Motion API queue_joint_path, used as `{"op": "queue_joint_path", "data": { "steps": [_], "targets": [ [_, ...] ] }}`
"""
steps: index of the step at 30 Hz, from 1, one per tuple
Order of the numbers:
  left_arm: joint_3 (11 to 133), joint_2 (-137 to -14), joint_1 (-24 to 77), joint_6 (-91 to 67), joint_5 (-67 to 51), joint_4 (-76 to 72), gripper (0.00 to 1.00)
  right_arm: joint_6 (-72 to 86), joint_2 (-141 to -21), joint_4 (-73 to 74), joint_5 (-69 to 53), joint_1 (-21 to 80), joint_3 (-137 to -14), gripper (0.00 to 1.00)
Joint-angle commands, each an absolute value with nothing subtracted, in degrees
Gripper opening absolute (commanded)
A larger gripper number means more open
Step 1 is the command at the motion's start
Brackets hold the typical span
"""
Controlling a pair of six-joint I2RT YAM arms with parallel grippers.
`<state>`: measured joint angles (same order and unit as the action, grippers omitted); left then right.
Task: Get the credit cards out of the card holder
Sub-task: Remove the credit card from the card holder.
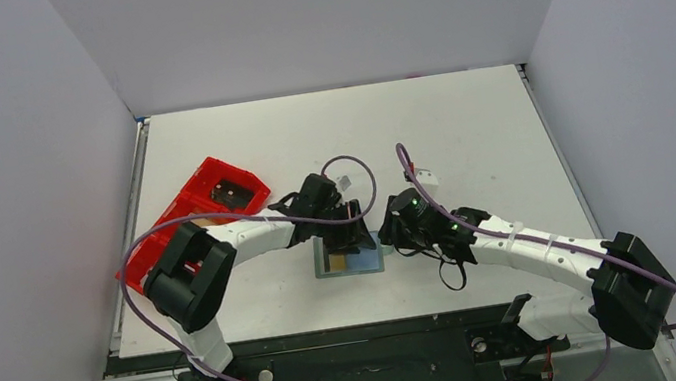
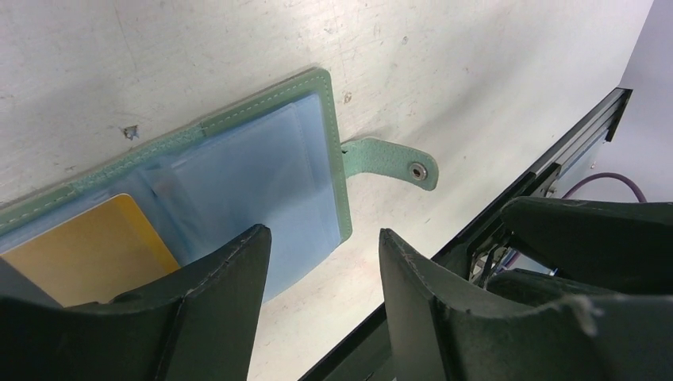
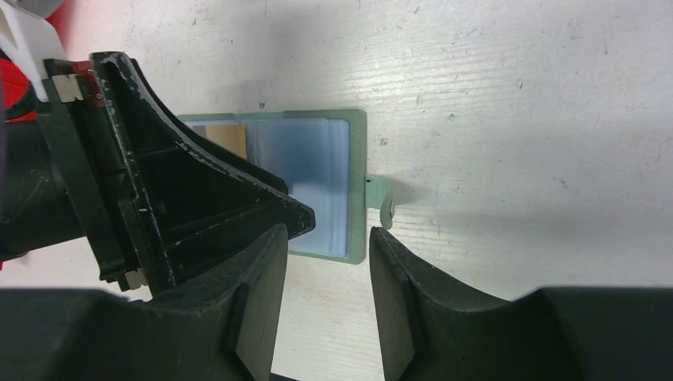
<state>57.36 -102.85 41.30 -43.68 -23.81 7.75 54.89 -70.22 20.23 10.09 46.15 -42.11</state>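
Left jaws: released, empty, over the open card holder [image 2: 340,171] lying on the desk [image 2: 476,63]. Gold card [image 2: 87,246], bluish card [image 2: 254,175]: both sleeved beneath those jaws, none extracted yet. Right jaws: parted, empty, above the holder's tab [image 3: 379,190].

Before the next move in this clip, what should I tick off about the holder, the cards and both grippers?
1. Card holder lying open on the table: ok.
2. Gold card clear of the holder: not ok, it lies within it.
3. Left gripper open and empty above the holder: ok.
4. Right gripper open, near the tab: ok.
5. Blue sleeves emptied: not ok.
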Motion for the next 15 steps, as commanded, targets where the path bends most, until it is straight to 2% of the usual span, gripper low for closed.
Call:
{"op": "queue_joint_path", "data": {
  "steps": [1,15],
  "targets": [
    [60.58,-97.57,40.63,-42.18,-21.76,9.62,0.51,54.96,-69.15,19.65,11.20,45.78,-42.52,0.39],
    [53.29,-85.50,31.63,-35.74,-12.55,20.44,0.51,55.40,-75.84,14.30,4.76,46.61,-45.66,0.39]
  ]
}}
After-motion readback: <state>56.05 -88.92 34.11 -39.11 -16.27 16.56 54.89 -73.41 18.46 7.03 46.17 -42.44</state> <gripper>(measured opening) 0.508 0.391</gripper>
